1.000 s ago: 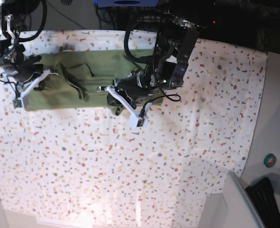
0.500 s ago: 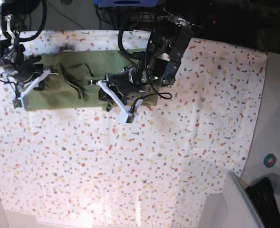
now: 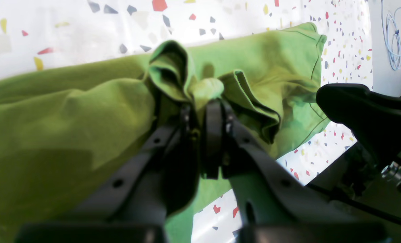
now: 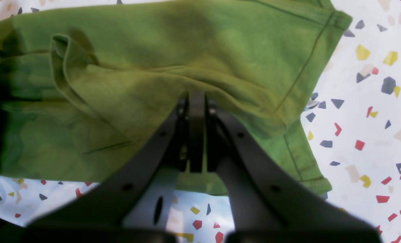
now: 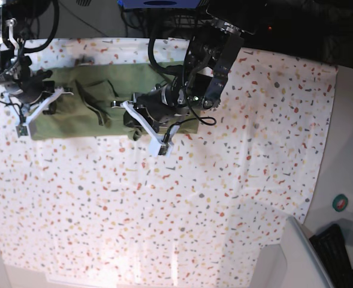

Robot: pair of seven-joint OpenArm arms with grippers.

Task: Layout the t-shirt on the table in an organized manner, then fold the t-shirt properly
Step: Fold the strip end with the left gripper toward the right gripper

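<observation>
1. Lying along the far edge of the worktop (image 5: 224, 198), the t-shirt (image 5: 86, 102) is a narrow, rumpled strip, not yet a neat fold.
2. Judging by that, the layout seems partly done; smoothing and the proper folds are left.
3. The left hand (image 3: 202, 101) is clenched on a bunched ridge of cloth near the shirt's middle.
4. The right hand (image 4: 196, 101) is clenched on a fold of cloth near a hemmed end.
5. Only the base view shows both arms and the shirt's whole length.
6. Only the wrist views show the pinched cloth and stitched hems.
</observation>
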